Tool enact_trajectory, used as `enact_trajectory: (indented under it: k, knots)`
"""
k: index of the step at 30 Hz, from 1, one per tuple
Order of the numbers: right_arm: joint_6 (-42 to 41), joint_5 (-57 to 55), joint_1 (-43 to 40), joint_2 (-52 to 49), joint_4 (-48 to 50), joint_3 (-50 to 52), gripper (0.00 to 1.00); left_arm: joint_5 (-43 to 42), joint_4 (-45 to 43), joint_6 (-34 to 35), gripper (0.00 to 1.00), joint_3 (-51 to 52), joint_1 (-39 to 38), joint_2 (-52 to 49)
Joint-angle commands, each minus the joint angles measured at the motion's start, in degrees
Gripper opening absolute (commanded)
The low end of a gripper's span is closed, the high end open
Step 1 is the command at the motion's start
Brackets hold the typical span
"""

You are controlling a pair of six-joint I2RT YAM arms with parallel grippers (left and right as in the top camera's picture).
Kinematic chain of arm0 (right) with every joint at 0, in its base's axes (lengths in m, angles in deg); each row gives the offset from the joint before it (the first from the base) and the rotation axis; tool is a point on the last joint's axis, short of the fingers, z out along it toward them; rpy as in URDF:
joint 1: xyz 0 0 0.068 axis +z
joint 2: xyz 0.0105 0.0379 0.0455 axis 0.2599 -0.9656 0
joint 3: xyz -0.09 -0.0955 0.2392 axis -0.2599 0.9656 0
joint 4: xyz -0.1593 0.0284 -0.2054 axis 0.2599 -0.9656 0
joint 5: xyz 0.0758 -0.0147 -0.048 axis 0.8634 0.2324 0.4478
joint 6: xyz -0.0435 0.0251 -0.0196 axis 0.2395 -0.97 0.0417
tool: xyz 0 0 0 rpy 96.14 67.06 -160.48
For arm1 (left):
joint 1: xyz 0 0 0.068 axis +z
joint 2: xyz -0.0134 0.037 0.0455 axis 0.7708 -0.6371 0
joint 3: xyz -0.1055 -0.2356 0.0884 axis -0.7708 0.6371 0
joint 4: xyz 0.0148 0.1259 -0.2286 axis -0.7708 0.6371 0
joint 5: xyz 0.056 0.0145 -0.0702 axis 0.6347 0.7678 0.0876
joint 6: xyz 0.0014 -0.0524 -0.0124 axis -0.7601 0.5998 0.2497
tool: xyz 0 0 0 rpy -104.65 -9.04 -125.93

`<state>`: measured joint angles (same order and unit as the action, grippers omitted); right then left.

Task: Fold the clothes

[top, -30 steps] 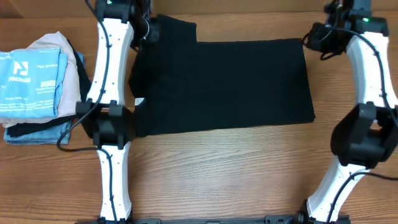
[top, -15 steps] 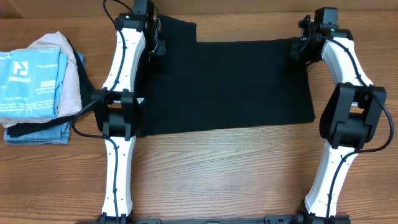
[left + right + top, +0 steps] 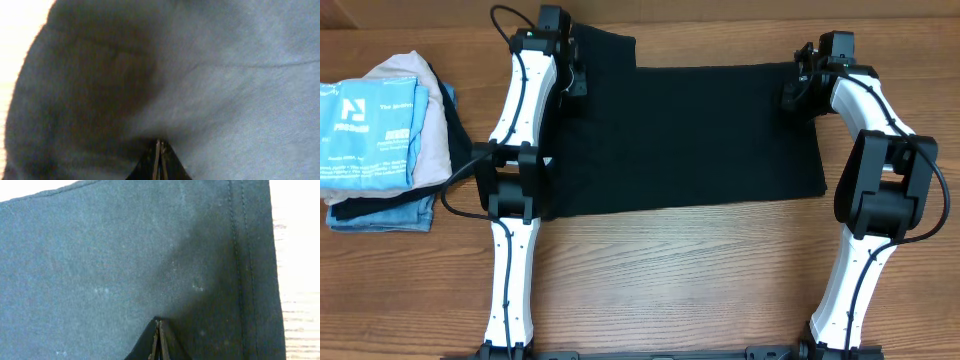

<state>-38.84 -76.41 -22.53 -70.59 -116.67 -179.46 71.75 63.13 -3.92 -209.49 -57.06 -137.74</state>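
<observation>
Left gripper (image 3: 159, 148) and right gripper (image 3: 158, 329) shut but empty, resting on the black T-shirt near its far edge; open and grip it, then lift both evenly; keep the fabric taut.

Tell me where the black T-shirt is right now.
In the overhead view the black T-shirt lies spread on the table, toward its far edge, with the left gripper and right gripper at its far corners, right of the folded clothes pile.

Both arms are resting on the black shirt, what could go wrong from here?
The left jaws pinch only a small pucker of the black T-shirt, so it may slip free when lifted. The right jaws sit close to the side hem, so the fold could come out skewed.
</observation>
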Motion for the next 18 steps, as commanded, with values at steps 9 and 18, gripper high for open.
enact_trajectory:
  k: [9, 18]
  knots:
    - [-1.57, -5.49, -0.15, -1.18, -10.56, 2.43, 0.04, 5.77, 8.48, 0.63, 0.04, 0.48, -3.34, -2.32]
    - [-1.90, -2.69, -0.15, -1.16, -13.00, -13.00, 0.21, 7.17, 7.98, 1.22, 0.05, -10.93, -1.03, 0.66]
